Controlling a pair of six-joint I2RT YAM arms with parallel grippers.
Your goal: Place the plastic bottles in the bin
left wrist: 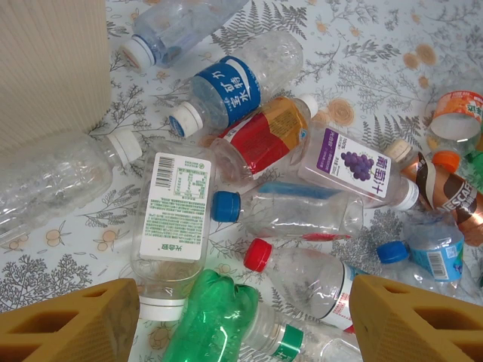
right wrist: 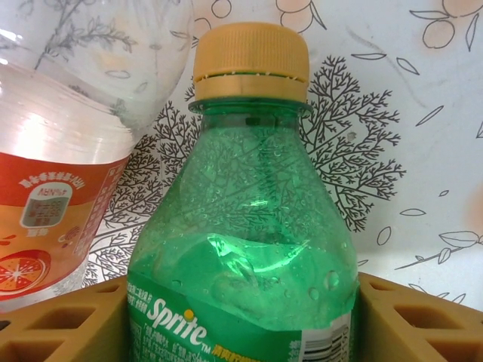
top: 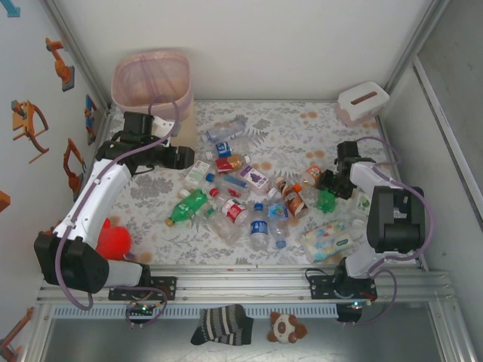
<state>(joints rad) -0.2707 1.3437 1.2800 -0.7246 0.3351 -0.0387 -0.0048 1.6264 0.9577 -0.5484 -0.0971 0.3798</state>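
Note:
Several plastic bottles lie scattered mid-table on the floral cloth. The beige bin with a pink liner stands at the far left; its ribbed wall shows in the left wrist view. My left gripper hovers open just right of the bin. Below its spread fingers lie a green bottle, a red-capped clear bottle and a white-labelled bottle. My right gripper is closing on a green Sprite bottle with a tan cap, also seen from above.
A pastel wipes pack lies near the right arm's base. A white tissue box sits at the far right corner. A red soft object rests by the left arm. An orange-labelled bottle lies beside the Sprite bottle. White walls enclose the table.

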